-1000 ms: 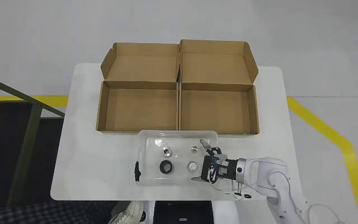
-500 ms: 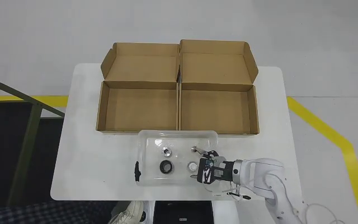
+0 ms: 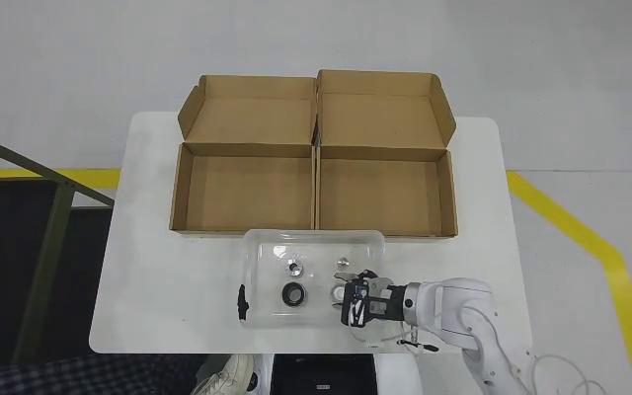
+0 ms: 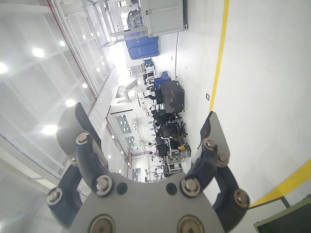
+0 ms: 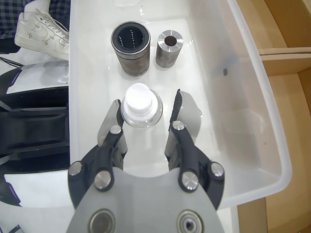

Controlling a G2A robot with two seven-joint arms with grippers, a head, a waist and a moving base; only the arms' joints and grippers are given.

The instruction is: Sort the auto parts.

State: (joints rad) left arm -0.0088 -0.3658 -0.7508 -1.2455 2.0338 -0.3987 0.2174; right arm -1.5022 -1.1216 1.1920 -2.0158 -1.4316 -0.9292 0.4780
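White-capped clear part (image 5: 142, 109) standing upright in the clear plastic bin (image 5: 243, 49), at the lower centre of the top view. It is between the parted fingers of the right tool (image 5: 148, 105), against one of them. Linear bearing (image 5: 130, 49) and steel bushing (image 5: 169, 48) stand beyond. Left tool (image 4: 145, 111) likewise parted, aimed away.

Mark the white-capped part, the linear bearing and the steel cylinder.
white-capped part (image 5: 138, 97), right wrist view, on its white cap.
linear bearing (image 5: 132, 58), right wrist view, on its side wall.
steel cylinder (image 5: 167, 55), right wrist view, on its side wall.
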